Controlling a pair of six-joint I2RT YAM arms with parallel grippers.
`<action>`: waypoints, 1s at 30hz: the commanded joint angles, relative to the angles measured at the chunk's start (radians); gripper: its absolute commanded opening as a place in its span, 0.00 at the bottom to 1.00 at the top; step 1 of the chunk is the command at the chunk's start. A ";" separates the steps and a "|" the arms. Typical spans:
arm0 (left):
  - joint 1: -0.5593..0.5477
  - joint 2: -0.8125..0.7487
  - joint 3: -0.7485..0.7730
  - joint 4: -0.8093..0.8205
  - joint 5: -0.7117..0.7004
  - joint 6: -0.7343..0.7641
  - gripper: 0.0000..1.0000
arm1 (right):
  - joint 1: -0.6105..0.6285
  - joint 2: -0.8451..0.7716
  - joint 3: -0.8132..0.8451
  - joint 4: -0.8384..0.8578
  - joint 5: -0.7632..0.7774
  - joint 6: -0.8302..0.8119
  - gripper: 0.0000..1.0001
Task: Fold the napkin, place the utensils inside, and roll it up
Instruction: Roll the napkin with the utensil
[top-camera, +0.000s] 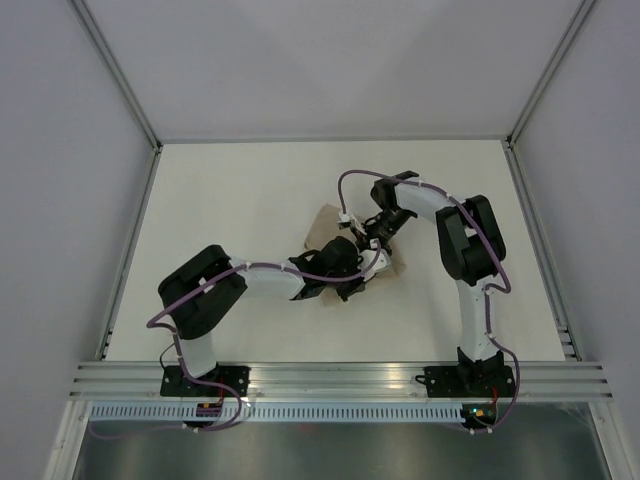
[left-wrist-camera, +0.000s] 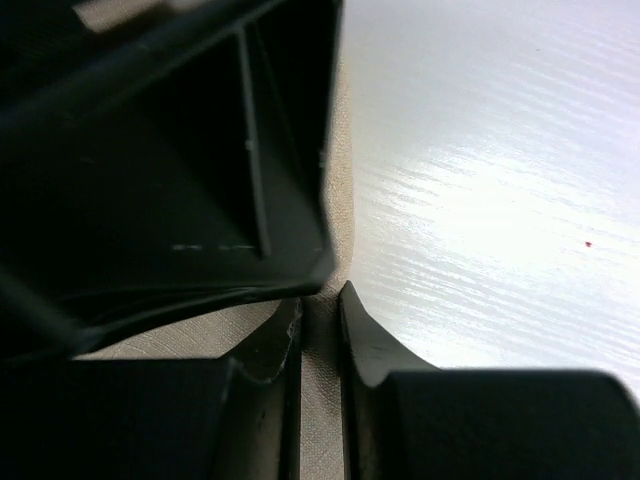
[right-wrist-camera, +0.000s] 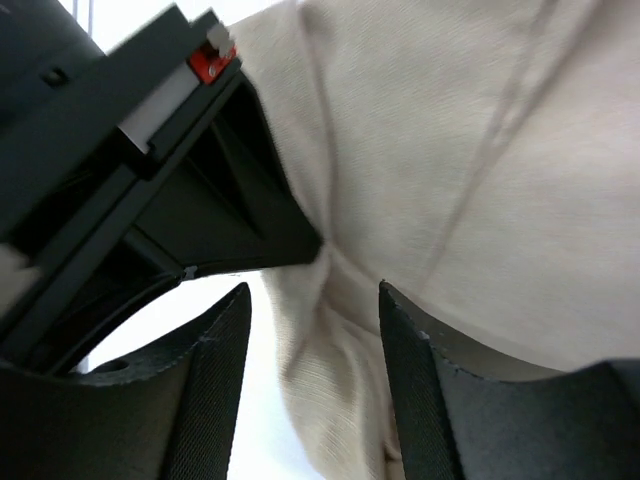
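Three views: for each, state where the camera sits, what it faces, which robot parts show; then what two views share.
Top external: high behind the robot, facing down on the table; left arm and right arm meet over the napkin.
Left wrist: on the left arm, facing along the left tool, shut on the napkin's edge.
Right wrist: on the right arm, facing past the open right tool onto cloth.
Shared: both wrist views show the napkin.

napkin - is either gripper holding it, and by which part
The left gripper pinches the napkin along a thin folded edge. The right gripper has its jaws apart around a bunched part, gripping nothing.
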 joint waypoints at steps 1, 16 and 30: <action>0.042 0.060 -0.001 -0.162 0.200 -0.091 0.02 | -0.016 -0.117 -0.003 0.116 -0.058 0.124 0.61; 0.185 0.201 0.258 -0.484 0.497 -0.153 0.02 | -0.194 -0.477 -0.286 0.680 -0.071 0.522 0.60; 0.134 0.206 0.253 -0.472 0.438 -0.130 0.02 | -0.224 -0.373 -0.358 0.915 0.343 0.707 0.62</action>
